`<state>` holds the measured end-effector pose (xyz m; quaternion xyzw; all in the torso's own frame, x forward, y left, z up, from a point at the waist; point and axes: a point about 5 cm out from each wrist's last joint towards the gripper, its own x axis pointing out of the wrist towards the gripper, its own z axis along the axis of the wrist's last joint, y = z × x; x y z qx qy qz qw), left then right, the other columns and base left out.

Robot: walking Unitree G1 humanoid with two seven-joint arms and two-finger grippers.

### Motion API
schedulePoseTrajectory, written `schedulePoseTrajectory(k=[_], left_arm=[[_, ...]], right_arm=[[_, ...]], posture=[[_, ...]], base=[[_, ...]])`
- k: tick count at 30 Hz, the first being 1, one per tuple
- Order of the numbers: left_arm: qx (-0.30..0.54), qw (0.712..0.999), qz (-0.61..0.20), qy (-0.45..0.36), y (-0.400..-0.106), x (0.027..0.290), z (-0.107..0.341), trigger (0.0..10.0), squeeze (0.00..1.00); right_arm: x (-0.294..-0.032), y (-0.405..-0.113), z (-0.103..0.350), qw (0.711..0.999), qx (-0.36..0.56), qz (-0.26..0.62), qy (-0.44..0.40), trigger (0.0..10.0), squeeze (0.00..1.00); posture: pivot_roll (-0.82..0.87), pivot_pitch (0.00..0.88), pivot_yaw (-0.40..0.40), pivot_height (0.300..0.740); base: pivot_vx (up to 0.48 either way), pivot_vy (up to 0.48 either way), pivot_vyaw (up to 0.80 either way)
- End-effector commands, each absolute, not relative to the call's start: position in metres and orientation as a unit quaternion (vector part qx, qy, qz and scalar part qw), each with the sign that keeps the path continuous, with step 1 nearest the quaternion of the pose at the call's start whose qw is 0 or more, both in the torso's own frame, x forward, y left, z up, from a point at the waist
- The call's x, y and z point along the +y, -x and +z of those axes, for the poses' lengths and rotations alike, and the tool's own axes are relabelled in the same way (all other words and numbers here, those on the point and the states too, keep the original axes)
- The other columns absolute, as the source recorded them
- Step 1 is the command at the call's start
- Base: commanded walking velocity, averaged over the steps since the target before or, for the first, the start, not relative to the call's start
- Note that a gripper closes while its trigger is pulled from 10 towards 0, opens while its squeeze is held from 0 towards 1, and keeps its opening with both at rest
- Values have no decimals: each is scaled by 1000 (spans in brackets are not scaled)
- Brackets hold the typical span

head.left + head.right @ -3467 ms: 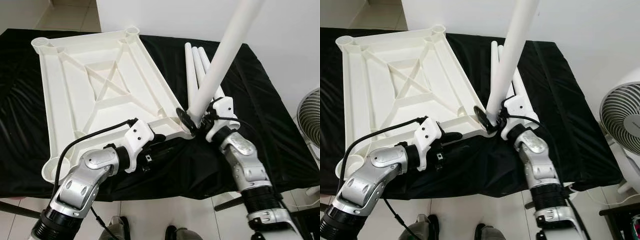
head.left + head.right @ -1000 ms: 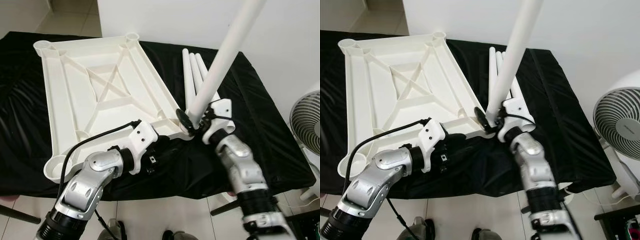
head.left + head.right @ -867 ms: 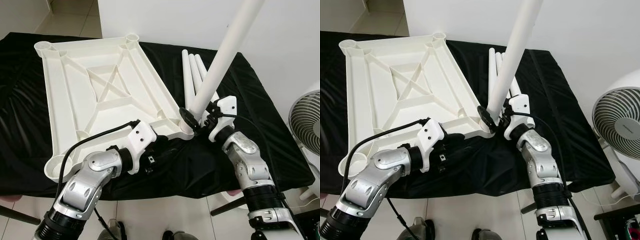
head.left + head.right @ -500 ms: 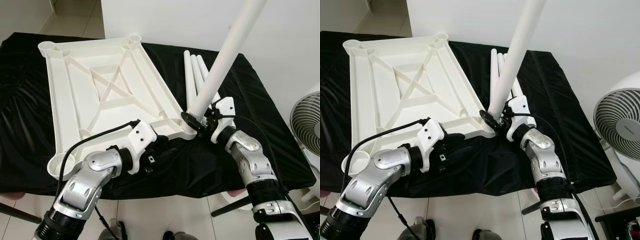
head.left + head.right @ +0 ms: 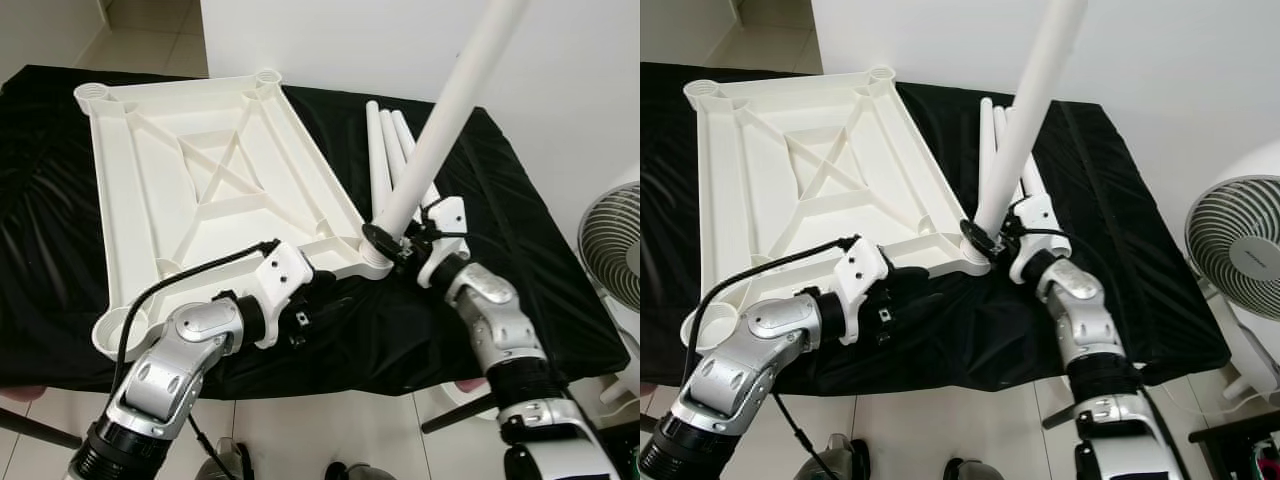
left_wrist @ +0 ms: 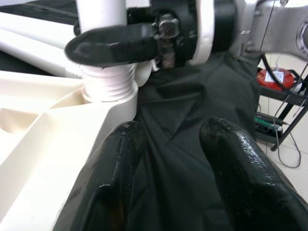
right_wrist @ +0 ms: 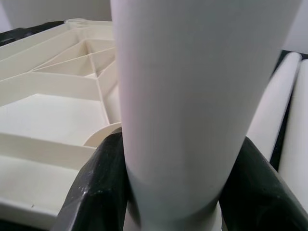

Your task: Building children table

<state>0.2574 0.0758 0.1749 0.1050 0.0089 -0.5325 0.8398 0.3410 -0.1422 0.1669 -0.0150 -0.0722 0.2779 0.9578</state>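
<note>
In the left eye view, you have the upturned white tabletop (image 5: 210, 190) filling the upper left and centre of the frame on the black cloth (image 5: 520, 250), underside up so its corner sockets face you. The right gripper (image 5: 392, 243) is clamped low on a white leg (image 5: 440, 110) standing in the near right corner socket; its long axis rises steeply toward the upper right. Three spare legs (image 5: 392, 150) lie side by side just behind it. The left gripper (image 5: 325, 298) sits at the tabletop's near edge, probably to steady it. In the left wrist view, the left gripper's fingers (image 6: 115, 183) are apart over the cloth, and the leg's threaded end (image 6: 109, 83) enters the socket, not fully seated. In the right wrist view, both black fingers (image 7: 98, 187) squeeze the leg from either side.
</note>
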Motion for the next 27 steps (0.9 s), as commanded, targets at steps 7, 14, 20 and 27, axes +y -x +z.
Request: schedulePoseTrajectory(k=[7,14,20,27], left_arm=[[7,842,-530,-102,-255,71,175,10000,0],[8,840,-532,-101,-255,71,174,10000,0],[8,840,-533,-98,-253,69,174,10000,0],[9,839,-535,-97,-253,68,173,10000,0]], right_arm=[[-133,-336,155,987,-40,153,-22,10000,0],[-123,-332,156,998,-38,27,-39,10000,0],[-113,-327,156,998,-32,-12,-61,10000,0],[-106,-324,157,996,-35,40,-69,10000,1000]], posture=[[47,135,-61,740],[47,136,-62,740],[47,135,-63,740],[46,127,-67,740]], base=[[0,0,0],[0,0,0],[0,0,0],[0,0,0]])
